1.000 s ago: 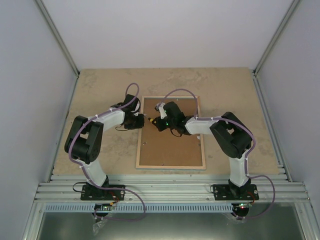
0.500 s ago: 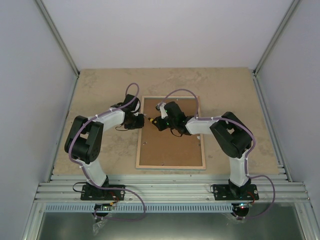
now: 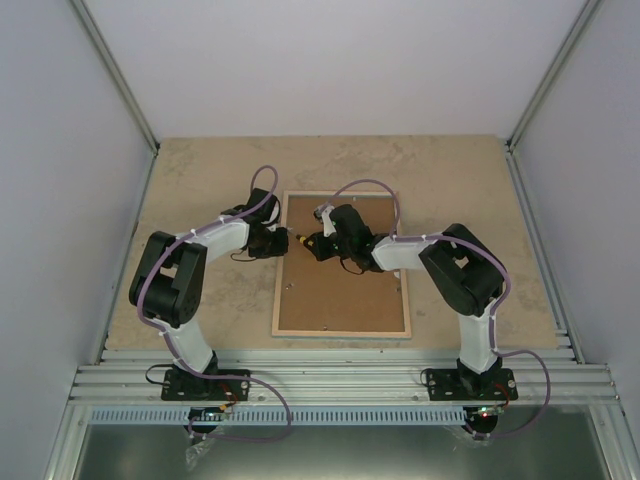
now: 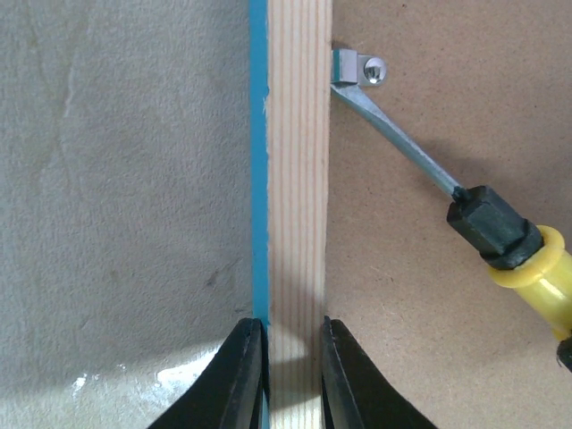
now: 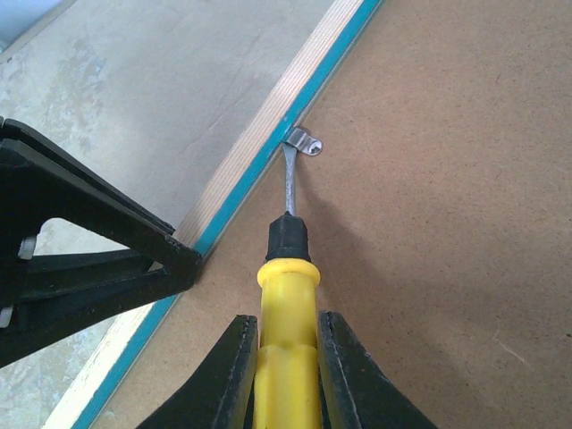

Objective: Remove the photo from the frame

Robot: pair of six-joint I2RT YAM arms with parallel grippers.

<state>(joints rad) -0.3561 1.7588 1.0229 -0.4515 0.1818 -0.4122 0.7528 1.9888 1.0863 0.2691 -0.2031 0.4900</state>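
Beige tabletop point(image 3: 200, 170); left jaws clenched on the frame point(image 4: 299, 179), right jaws on a yellow screwdriver point(image 5: 286, 295).

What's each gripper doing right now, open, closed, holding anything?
Left gripper: closed on the wooden side rail of the frame.
Right gripper: closed on the yellow screwdriver, its tip at a metal clip.

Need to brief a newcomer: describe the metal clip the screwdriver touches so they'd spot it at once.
The picture frame lies mid-table, brown fibreboard back up. On that back, beside the left wooden rail just ahead of the left fingers pinching it, sits a small silver clip. It is the one thing the yellow-handled screwdriver's blade touches.
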